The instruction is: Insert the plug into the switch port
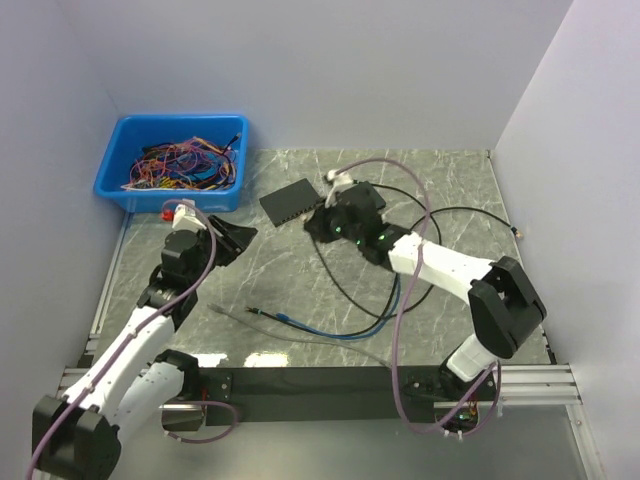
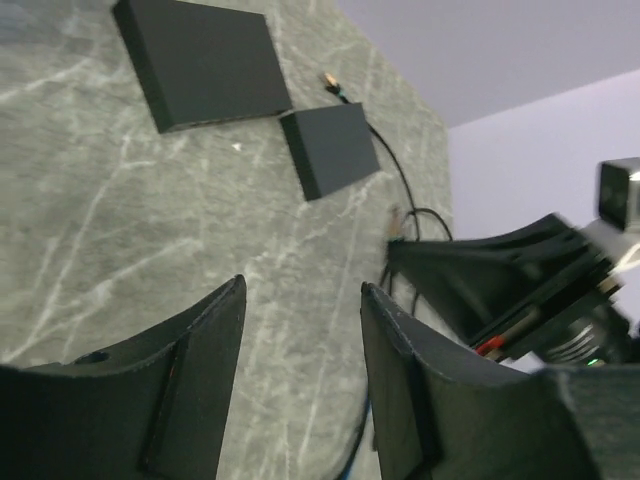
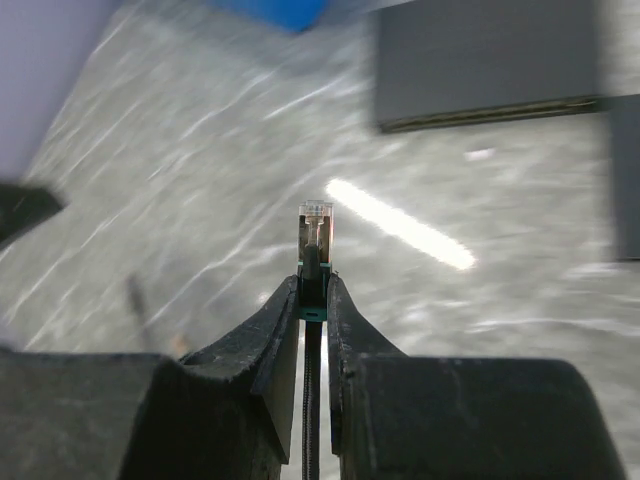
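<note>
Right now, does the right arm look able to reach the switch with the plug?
Probably yes: right gripper pinches the plug, and only bare table lies between it and the switch.

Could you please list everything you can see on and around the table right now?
switch: one, black, far middle of the table.
smaller box: one, black, beside the switch.
bin: one, blue, far left corner, holding mixed-colour wires.
blue cable: one, near middle.
black cables: several, middle and right.
plug: one, clear, in the right gripper.
table: one, grey marble.
left gripper: open, empty.
right gripper: shut on the plug, near the switch.
</note>
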You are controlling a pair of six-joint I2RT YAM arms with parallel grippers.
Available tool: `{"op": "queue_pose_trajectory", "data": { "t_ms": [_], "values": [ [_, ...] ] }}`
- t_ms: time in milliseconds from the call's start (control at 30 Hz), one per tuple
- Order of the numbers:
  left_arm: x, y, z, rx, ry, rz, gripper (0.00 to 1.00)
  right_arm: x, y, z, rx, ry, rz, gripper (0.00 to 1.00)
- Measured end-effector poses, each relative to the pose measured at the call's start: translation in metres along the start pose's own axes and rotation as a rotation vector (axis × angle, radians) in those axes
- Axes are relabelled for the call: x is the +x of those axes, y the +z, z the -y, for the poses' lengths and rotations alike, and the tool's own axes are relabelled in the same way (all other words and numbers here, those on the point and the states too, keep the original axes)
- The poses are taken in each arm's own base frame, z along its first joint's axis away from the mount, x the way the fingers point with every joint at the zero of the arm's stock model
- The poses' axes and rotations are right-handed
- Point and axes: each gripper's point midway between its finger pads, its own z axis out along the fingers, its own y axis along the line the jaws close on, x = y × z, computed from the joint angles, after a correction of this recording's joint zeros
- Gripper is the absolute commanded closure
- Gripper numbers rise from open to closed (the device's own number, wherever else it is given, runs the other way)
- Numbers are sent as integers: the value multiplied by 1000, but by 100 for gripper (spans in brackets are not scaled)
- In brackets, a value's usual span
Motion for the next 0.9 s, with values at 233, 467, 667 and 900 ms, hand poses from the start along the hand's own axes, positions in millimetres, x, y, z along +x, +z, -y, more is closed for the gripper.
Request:
{"op": "queue_pose_trajectory", "data": {
  "t_ms": [233,467,667,900],
  "values": [
    [10,41,-40,-135,33,-39,47,-37,42,77,160,57,-3,100],
    [-13,101,-60,-198,41,-53,48,-58,113,143,258,125,-58,100],
    [-32,151,-72,-191,68,-44,49,-57,154,205,376,194,-117,100],
    [-17,194,-103,-222,69,-100,52,-41,161,220,441,225,-190,100]
  ]
}}
